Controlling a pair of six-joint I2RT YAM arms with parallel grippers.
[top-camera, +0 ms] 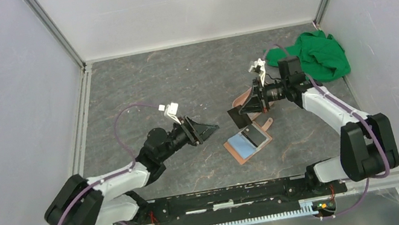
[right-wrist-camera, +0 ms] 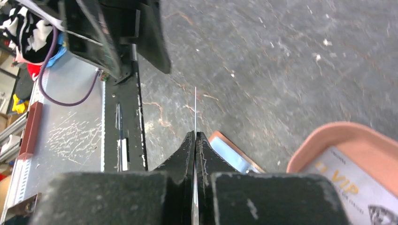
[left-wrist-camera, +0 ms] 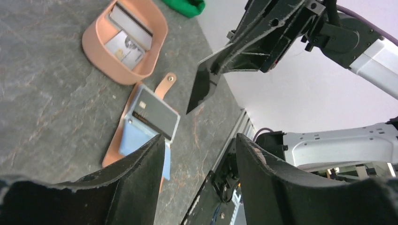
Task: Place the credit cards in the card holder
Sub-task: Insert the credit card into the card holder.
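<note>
The tan card holder (top-camera: pixel 230 147) lies open on the table with a light blue card (top-camera: pixel 243 149) and a dark grey card (top-camera: pixel 255 135) on it. My right gripper (top-camera: pixel 243 108) hovers just behind it, shut on a black card (top-camera: pixel 238 118) that sticks out of its tips; the right wrist view shows this card edge-on (right-wrist-camera: pixel 195 105). My left gripper (top-camera: pixel 212 127) is to the left of the holder, open and empty. In the left wrist view its gripper (left-wrist-camera: pixel 201 140) frames the holder (left-wrist-camera: pixel 114 149) and the black card (left-wrist-camera: pixel 202 89).
A pink oval tray (left-wrist-camera: pixel 94 51) with further cards, one marked VIP (right-wrist-camera: pixel 347 183), sits behind the holder, partly under my right gripper. A green cloth (top-camera: pixel 319 56) is bunched at the back right. The black base rail (top-camera: pixel 229 196) runs along the near edge.
</note>
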